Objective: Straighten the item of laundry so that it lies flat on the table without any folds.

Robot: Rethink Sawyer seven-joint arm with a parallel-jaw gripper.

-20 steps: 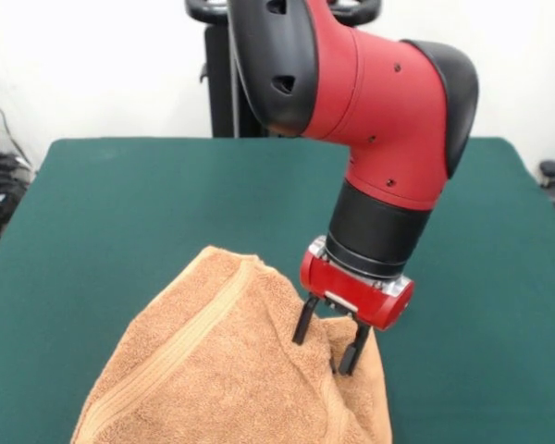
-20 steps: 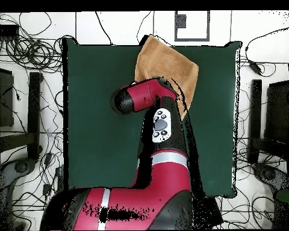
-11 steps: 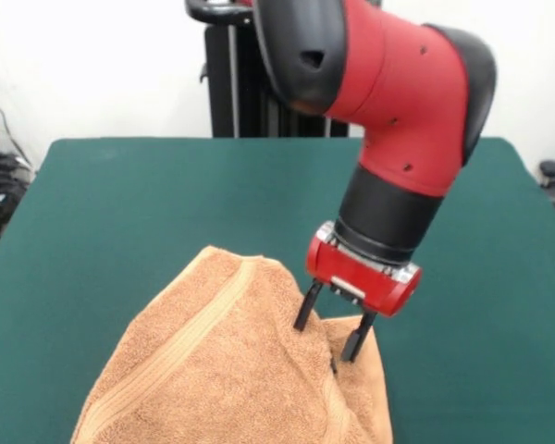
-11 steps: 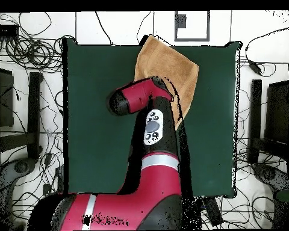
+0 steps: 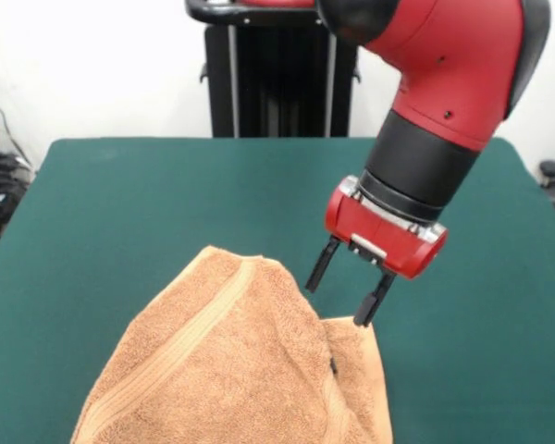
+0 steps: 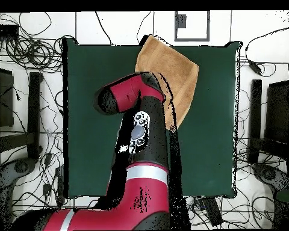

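The orange-tan towel lies bunched at the near edge of the green table, with a raised fold and a woven band running along it. In the overhead view the towel sits at the table's top edge, partly hidden by the arm. My gripper hangs open just above the towel's upper right fold, with nothing between its two black fingers; the right fingertip is close to the cloth. The overhead view hides the gripper under the arm.
Cables and equipment surround the table in the overhead view. A black stand rises behind the table's far edge. Bare green surface stretches left, right and behind the towel.
The gripper has lifted up and to the right, off the towel's fold where its fingers were pressed. The towel has kept its shape.
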